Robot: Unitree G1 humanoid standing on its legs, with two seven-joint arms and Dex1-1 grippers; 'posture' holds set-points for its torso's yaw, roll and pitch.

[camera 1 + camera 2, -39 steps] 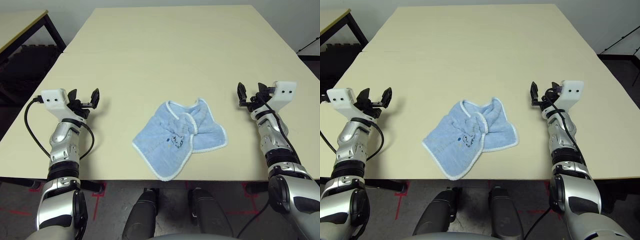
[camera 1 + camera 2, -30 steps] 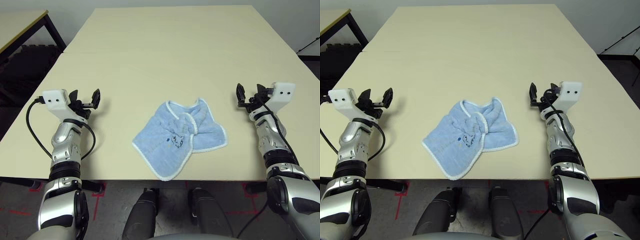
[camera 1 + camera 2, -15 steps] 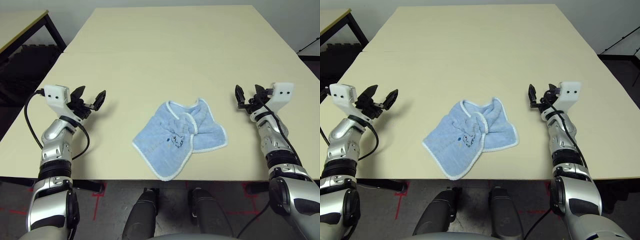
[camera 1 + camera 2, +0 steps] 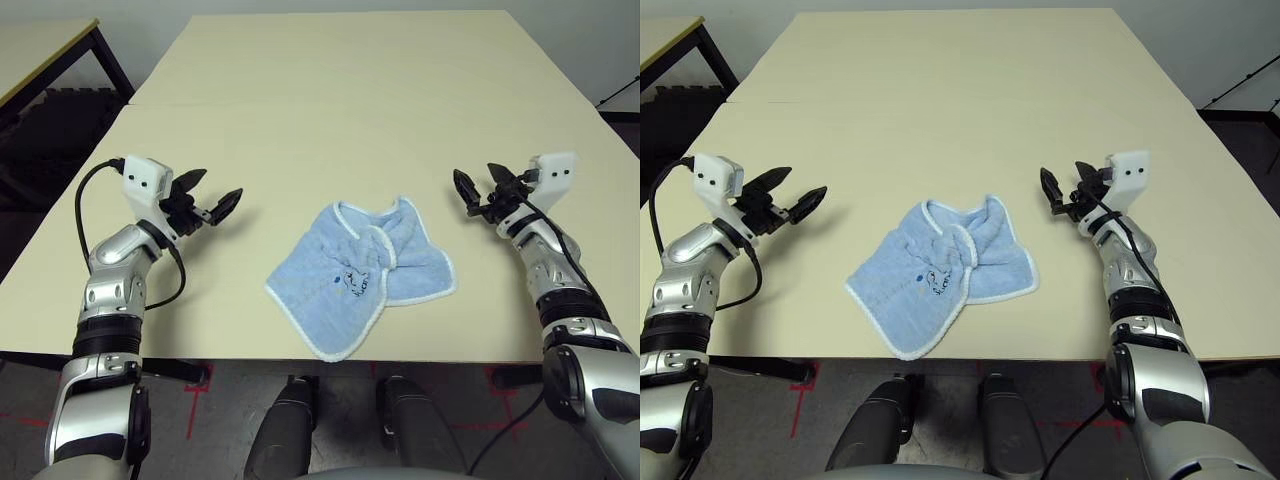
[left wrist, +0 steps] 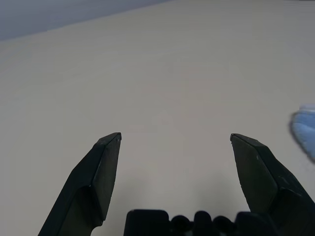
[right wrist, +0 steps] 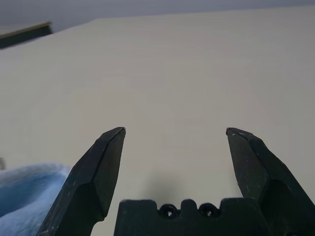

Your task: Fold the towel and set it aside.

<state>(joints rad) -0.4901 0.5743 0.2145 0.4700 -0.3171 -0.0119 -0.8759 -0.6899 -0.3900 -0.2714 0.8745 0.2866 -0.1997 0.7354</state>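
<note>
Small light-blue terry towel (image 4: 358, 275) with white edging lies rumpled on the pale beige table (image 4: 330, 110), roughly midway between the two sets of jaws and apart from both; a twisted ridge crosses it near the small dark embroidered mark, and one pointed corner sits close to the table's near edge. Left jaws (image 4: 208, 201) released, spread wide, empty, aimed inward toward the towel. Right jaws (image 4: 477, 189) likewise released and empty, aimed inward from the other side. Folding not yet begun, by my judgement. Risks: the cloth is bunched, so a pinch at an edge may catch two layers at once and fold crooked. Terry is limp, so a one-sided lift could drag the whole towel rather than turn it. The corner by the table edge may slip off if pulled nearward. Low jaws may scrape the table.
</note>
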